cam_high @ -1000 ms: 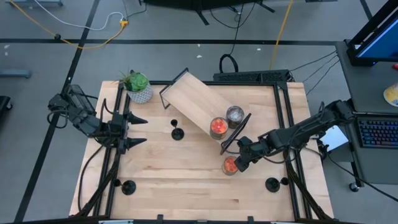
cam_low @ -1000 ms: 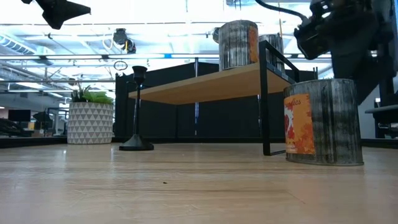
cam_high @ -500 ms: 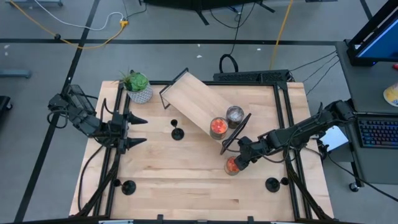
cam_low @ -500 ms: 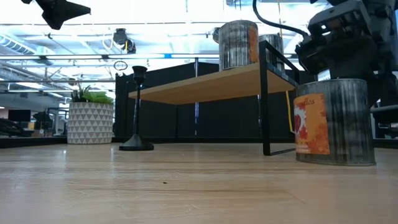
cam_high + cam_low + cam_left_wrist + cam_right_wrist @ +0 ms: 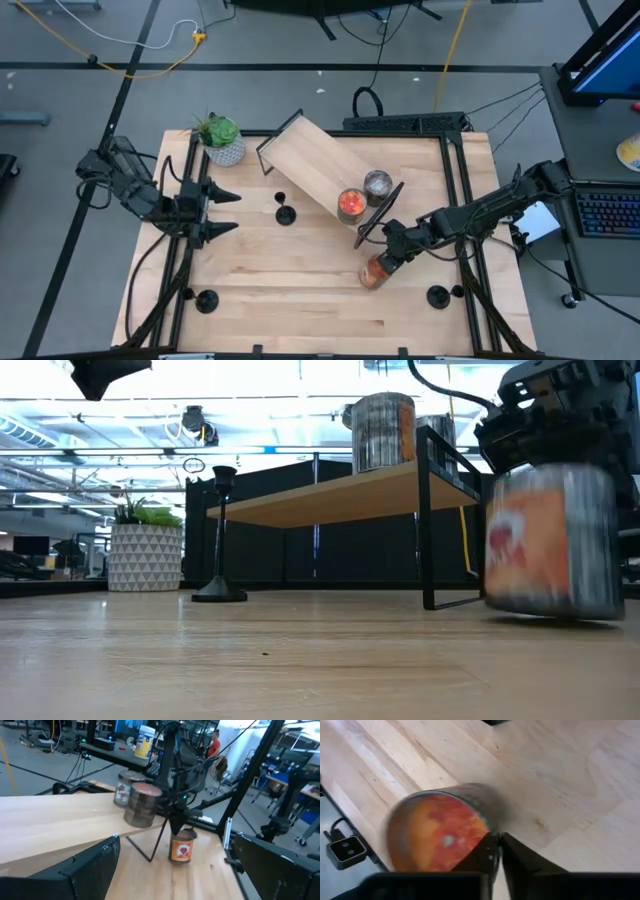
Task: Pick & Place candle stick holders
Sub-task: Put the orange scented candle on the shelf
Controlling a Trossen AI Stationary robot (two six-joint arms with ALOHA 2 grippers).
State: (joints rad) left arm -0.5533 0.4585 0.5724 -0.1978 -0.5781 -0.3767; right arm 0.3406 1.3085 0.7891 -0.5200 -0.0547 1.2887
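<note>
the candle stick holders (image 5: 285, 213) are thin black stems on round flat bases, probably light, stiff and top-heavy, so best pinched low on the stem; one stands left of the wooden shelf (image 5: 315, 170), and two more (image 5: 207, 299) (image 5: 437, 296) sit near the desk's (image 5: 280, 290) front edge, left and right. the right gripper (image 5: 387, 253), fingers shut on its thin rim, holds a tilting candle jar (image 5: 373, 271), which the low view blurs; the left gripper (image 5: 222, 211) waits far left, fingers wide.
</note>
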